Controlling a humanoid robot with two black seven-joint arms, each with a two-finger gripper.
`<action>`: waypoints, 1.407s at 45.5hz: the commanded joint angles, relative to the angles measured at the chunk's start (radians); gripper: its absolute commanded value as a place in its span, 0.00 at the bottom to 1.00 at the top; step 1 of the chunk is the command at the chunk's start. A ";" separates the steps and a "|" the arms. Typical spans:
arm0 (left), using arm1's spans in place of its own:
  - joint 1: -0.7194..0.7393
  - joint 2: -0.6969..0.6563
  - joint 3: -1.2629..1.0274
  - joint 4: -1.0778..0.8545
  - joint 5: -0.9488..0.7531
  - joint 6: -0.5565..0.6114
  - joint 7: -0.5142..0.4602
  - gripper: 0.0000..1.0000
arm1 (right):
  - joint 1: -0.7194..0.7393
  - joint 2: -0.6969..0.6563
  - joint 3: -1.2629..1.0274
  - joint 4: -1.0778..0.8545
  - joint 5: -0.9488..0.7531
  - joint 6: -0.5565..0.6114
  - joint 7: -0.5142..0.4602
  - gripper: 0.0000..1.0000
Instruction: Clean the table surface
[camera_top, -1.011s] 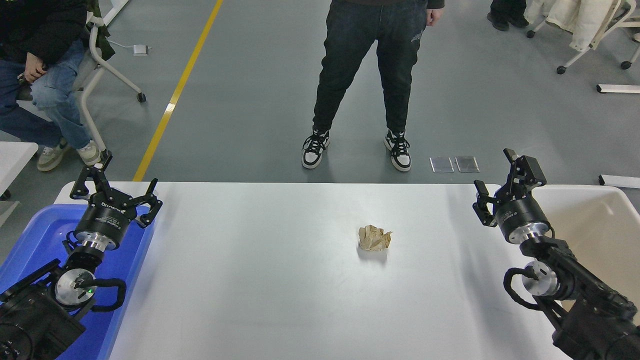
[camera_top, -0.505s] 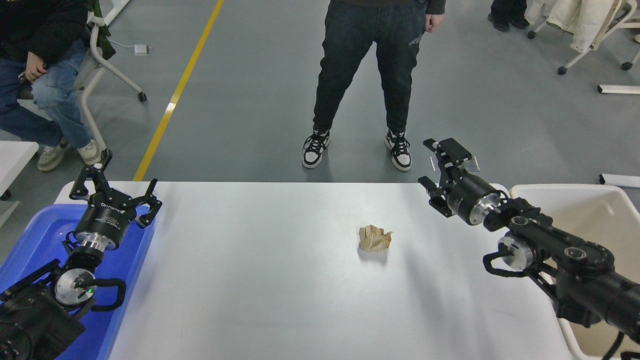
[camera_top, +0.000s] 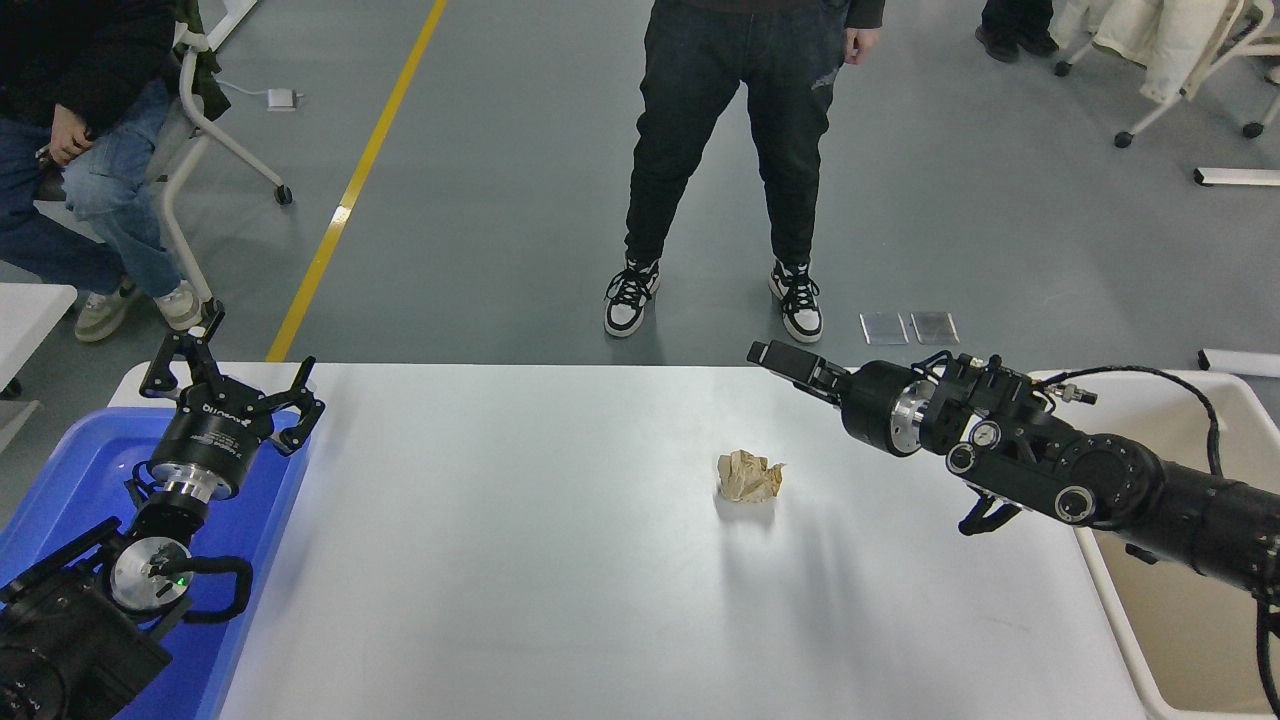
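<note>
The white table surface (camera_top: 500, 560) fills the lower half of the head view. A crumpled tan paper ball (camera_top: 750, 477) lies on it, a little right of the middle. My right gripper (camera_top: 790, 365) reaches in from the right, turned side-on and pointing left, hovering above the table's far edge, up and right of the ball and not touching it. It looks open and empty. My left gripper (camera_top: 225, 385) is parked open over the blue tub at the lower left.
A blue plastic tub (camera_top: 60, 490) stands at the table's left end and a beige plastic bin (camera_top: 1180, 620) at its right end. A person (camera_top: 740, 150) stands beyond the far edge. Another person sits at the top left. Chairs stand at the top right.
My right arm has swung left from over the beige bin to above the table's far edge, and the gripper has turned from upright to pointing left. The ball and left arm have not moved.
</note>
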 joint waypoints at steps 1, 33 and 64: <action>0.000 0.001 0.000 0.000 0.000 0.000 0.000 1.00 | 0.031 0.085 -0.170 -0.026 -0.118 -0.106 -0.002 1.00; 0.000 0.001 0.000 0.000 0.000 0.000 0.000 1.00 | -0.052 0.316 -0.490 -0.454 -0.125 -0.418 0.010 0.99; 0.000 -0.001 0.000 0.000 0.000 0.000 0.000 1.00 | -0.119 0.316 -0.443 -0.450 -0.100 -0.416 0.047 0.99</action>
